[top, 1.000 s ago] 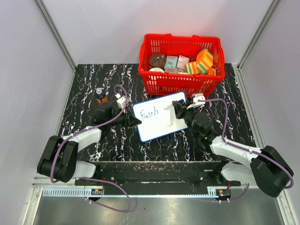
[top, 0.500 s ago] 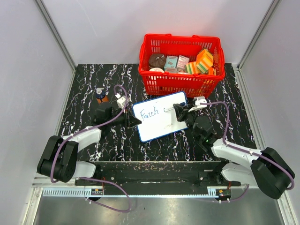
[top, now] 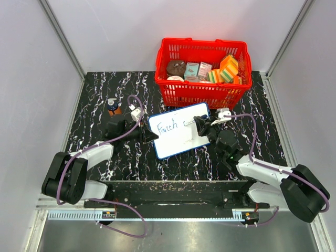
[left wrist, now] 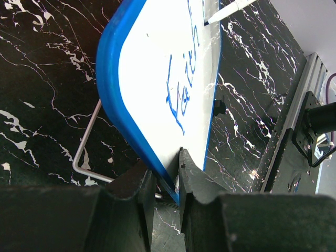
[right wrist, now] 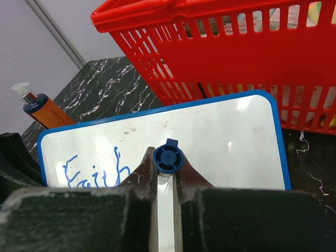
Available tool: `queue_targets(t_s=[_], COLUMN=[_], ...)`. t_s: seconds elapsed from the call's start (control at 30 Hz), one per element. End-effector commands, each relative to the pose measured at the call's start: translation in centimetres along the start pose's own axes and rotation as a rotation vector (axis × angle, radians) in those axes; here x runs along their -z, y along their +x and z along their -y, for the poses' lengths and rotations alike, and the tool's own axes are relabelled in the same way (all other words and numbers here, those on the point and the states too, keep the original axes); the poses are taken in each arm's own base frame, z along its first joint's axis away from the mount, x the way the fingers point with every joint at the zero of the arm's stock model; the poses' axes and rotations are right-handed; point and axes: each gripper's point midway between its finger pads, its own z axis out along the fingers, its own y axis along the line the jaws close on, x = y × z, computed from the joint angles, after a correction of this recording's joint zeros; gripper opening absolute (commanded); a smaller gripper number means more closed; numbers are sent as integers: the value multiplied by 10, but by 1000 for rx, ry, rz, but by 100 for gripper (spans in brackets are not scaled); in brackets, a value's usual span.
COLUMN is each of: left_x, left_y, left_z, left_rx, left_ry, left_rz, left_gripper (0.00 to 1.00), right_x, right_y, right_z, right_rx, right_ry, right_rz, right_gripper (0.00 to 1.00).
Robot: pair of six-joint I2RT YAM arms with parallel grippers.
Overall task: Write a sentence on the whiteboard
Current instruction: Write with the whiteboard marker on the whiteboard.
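The whiteboard (top: 178, 137), white with a blue frame, is propped tilted on the table's middle. The sentence (top: 168, 127) on it reads only "Faith" in blue, also seen in the left wrist view (left wrist: 185, 86) and the right wrist view (right wrist: 96, 171), and the start of another letter. My left gripper (top: 150, 135) is shut on the board's left edge (left wrist: 137, 137). My right gripper (top: 201, 125) is shut on a marker (right wrist: 168, 158) with a blue end cap. Its tip (left wrist: 209, 21) points at the board just right of the "h"; contact cannot be told.
A red basket (top: 202, 90) full of small packages stands right behind the board. A bottle with an orange label (top: 113, 106) stands at the back left. A wire stand (left wrist: 84, 157) sticks out behind the board. Grey walls close in both sides.
My right wrist has shifted slightly with the marker. The writing now reads "Faith" and the start of another letter. The left arm and board have not moved.
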Motion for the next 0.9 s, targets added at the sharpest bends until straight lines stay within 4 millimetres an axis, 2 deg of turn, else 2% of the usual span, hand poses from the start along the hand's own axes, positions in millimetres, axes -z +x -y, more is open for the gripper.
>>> queue_targets(t_s=[0.0,0.47,0.87], left_x=[1,1,1], left_y=[-12,-11,-11], left_z=[-24,-24,-24], left_rx=[-151,-149,-150], left_ry=[-109,-106,-107], left_rz=[35,32,34], left_gripper=[0,0,0], right_x=[-9,-17,-19], right_y=[-12,-26,-31], right_z=[0,-5,0], right_rx=[20,30,24], right_ry=[16,11,37], right_rz=[26,62,85], right_gripper=[0,0,0])
